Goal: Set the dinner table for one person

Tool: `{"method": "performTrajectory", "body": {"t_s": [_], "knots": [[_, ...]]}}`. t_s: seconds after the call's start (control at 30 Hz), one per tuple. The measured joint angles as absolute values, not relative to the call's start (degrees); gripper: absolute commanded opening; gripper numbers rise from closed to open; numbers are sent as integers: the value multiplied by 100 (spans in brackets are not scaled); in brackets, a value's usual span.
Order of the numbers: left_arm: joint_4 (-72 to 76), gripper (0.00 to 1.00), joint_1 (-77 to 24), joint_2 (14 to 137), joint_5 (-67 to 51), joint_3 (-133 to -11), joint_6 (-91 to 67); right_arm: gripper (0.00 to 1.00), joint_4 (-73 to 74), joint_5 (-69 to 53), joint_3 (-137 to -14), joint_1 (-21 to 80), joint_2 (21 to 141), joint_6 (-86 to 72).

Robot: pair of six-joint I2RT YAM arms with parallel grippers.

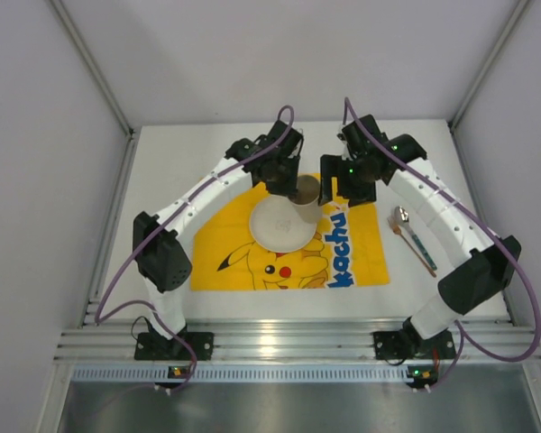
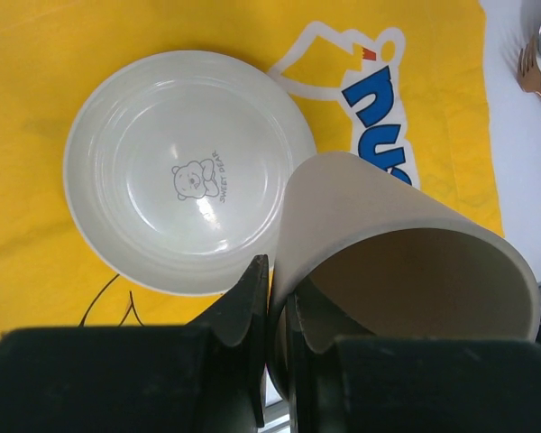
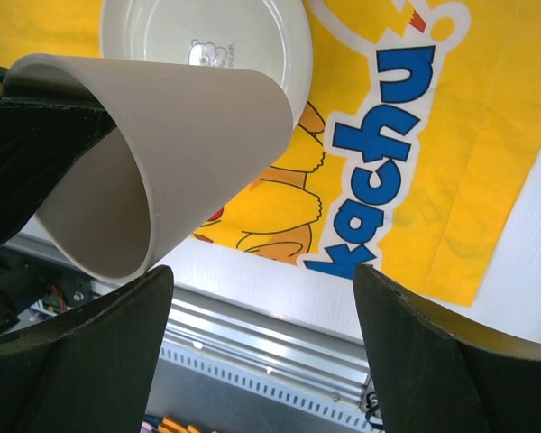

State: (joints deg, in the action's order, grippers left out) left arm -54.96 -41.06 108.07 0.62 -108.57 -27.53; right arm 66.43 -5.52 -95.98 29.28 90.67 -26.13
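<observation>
**Condition.** The left jaws are clamped on the wall of the beige tapered cup [image 2: 388,225], one side inside the rim and one outside. The cup is tilted, mouth up and away from the near rails, over the far edge of the yellow cartoon-printed cloth mat [image 2: 36,81] and just beside the round white shallow plate [image 2: 176,171]. The right jaws stand wide apart and hold nothing; the cup lies ahead of them, not between them. The white matte rectangular tabletop [image 1: 185,149] carries the mat at its centre. A copper-coloured fork [image 2: 529,65] and a blue-handled spoon [image 1: 402,216] lie on bare surface to the right.

**Probable faults.**
1. Slip: a thin pinch on a smooth wall may let the tilted cup pivot and drop onto the plate.
2. Failed transfer: if a handover is intended, the right jaws could meet the taper off-centre and squeeze the cup out. Early release on the left would drop it.
3. Collision: both wrists are near each other.
4. Tip-over: released while tilted, the cup would likely roll.
</observation>
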Motion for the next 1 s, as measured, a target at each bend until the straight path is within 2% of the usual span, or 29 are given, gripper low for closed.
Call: {"method": "performTrajectory", "body": {"t_s": [0.3, 0.53, 0.63, 0.67, 0.77, 0.8, 0.87, 0.9, 0.97, 1.0], "knots": [[-5494, 0, -4128, 10604, 185, -10514, -2840, 80, 6528, -749, -9644, 2930, 9017, -2744], [-5492, 0, -4296, 10510, 38, -10429, -2862, 78, 5754, -1024, -9557, 2943, 8877, -3015], [-5492, 0, -4318, 10473, -3, -10429, -2864, 61, 5612, -1046, -9376, 2947, 8877, -3087], [-5492, 0, -4318, 10464, -12, -10429, -2867, 44, 5612, -1028, -9308, 2945, 8884, -3089], [-5494, 0, -4318, 10462, -14, -10455, -2880, 18, 5634, -930, -9220, 2950, 8962, -3076], [-5496, 0, -4318, 10462, -3, -10462, -2882, 0, 5601, -972, -9218, 2954, 8995, -3094], [-5555, 0, -4318, 10473, 56, -10477, -2827, 0, 5631, -882, -9223, 3020, 9019, -2993], [-5625, 7, -4327, 10473, 86, -10488, -2812, 0, 5673, -788, -9223, 3076, 9028, -2950], [-5690, 38, -4348, 10475, 126, -10490, -2794, 0, 5706, -729, -9223, 3135, 9028, -2908], [-5669, 48, -4353, 10475, 110, -10501, -2832, 0, 5767, -644, -9223, 3142, 9032, -2864]]}}
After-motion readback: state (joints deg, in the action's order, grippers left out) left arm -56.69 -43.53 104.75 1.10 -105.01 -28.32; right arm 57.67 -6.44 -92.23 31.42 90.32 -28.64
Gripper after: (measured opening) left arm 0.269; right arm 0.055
